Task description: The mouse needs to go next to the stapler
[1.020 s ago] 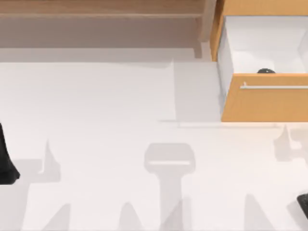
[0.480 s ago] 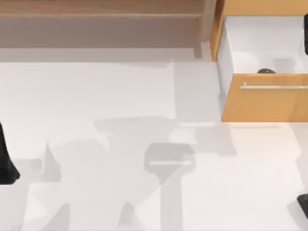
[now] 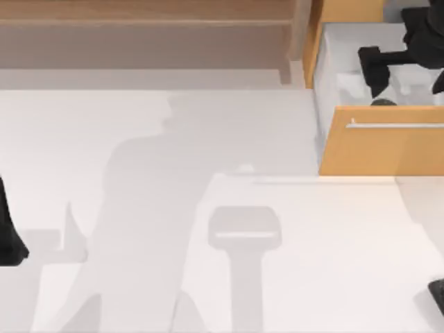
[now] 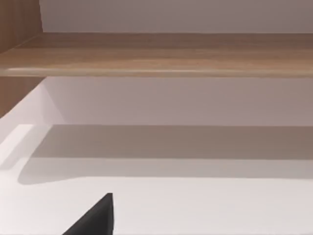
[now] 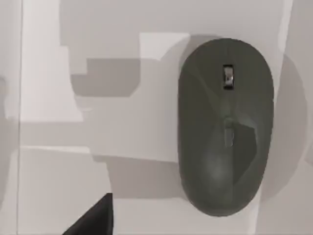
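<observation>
Right arm over the open drawer, left arm parked.
Right gripper (image 3: 406, 59) above mouse (image 5: 226, 127) on drawer (image 3: 388, 149) floor at worktop's far right corner; finger state: cannot tell. Left gripper (image 3: 8, 232) at left edge.

mouse (image 3: 383, 103) in drawer (image 3: 388, 149) — table's (image 3: 139, 139) right

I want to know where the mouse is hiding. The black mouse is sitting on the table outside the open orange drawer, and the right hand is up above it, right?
Not quite. The mouse lies inside the open orange drawer, on its white floor just behind the drawer front, not on the table. The top view shows this. The right hand is indeed above it.
</observation>
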`<state>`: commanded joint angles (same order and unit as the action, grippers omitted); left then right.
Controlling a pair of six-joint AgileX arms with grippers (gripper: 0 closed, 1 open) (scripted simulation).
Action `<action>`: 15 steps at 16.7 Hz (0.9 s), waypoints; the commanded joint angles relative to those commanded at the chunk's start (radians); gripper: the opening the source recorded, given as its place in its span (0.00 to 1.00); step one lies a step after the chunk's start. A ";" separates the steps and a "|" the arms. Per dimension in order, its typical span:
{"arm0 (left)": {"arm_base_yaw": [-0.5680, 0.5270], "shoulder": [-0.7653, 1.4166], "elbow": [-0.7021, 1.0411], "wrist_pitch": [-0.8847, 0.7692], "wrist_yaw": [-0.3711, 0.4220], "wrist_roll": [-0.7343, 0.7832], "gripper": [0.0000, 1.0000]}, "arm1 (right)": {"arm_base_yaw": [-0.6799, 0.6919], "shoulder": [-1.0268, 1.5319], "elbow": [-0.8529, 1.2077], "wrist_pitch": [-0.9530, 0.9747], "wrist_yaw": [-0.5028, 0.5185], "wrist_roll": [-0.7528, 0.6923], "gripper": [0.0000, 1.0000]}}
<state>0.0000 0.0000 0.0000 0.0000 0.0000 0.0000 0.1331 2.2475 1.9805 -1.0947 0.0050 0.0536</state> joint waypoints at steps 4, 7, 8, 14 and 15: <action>0.000 0.000 0.000 0.000 0.000 0.000 1.00 | -0.002 0.158 0.143 -0.083 0.002 0.005 1.00; 0.000 0.000 0.000 0.000 0.000 0.000 1.00 | -0.003 0.175 0.161 -0.092 0.003 0.007 1.00; 0.000 0.000 0.000 0.000 0.000 0.000 1.00 | -0.003 0.175 0.161 -0.092 0.003 0.007 1.00; 0.000 0.000 0.000 0.000 0.000 0.000 1.00 | -0.004 0.176 0.145 -0.076 0.003 0.006 1.00; 0.000 0.000 0.000 0.000 0.000 0.000 1.00 | -0.003 0.178 0.140 -0.069 0.003 0.006 1.00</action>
<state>0.0000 0.0000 0.0000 0.0000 0.0000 0.0000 0.1299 2.4253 2.1202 -1.1642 0.0077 0.0591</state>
